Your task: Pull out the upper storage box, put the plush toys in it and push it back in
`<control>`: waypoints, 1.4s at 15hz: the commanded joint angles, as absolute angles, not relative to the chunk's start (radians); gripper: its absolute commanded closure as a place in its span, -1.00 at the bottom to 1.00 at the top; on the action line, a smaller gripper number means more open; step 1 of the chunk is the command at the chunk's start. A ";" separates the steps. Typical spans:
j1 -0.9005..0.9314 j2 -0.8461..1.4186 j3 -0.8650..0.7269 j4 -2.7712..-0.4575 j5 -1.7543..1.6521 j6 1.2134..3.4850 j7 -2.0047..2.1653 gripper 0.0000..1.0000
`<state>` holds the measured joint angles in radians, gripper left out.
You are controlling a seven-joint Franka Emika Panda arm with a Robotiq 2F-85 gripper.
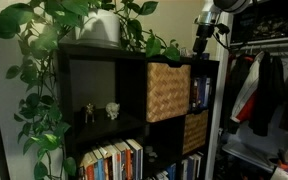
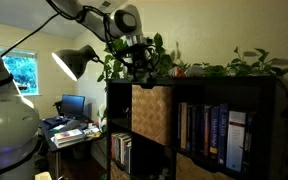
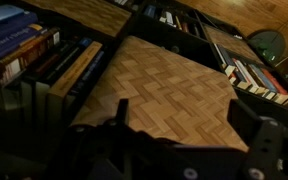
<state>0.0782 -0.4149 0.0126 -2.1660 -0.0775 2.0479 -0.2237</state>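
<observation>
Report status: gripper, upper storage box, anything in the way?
Gripper open, holding nothing, near the shelf top. Upper storage box fully in its cubby. Plant leaves close beside gripper.

In an exterior view, the upper storage box (image 1: 167, 90) fills the upper middle cubby of the shelf unit (image 1: 144, 100), with books (image 1: 202, 92) right of it, figurines (image 1: 112, 110) in the cubby to its left, a second woven box (image 1: 195, 130) below and right, and a potted plant (image 1: 84, 20) on top

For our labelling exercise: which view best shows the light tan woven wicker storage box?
Wrist view: the light tan woven wicker box appears large and central. Both exterior views show it small, from farther off.
</observation>
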 commanded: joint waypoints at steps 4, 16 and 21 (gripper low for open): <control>0.129 -0.400 0.022 -2.181 -0.076 2.117 -0.336 -1.00; 0.151 -0.333 0.029 -2.199 -0.115 2.260 -0.479 -1.00; 0.164 -0.322 0.040 -2.219 -0.123 2.357 -0.548 -1.00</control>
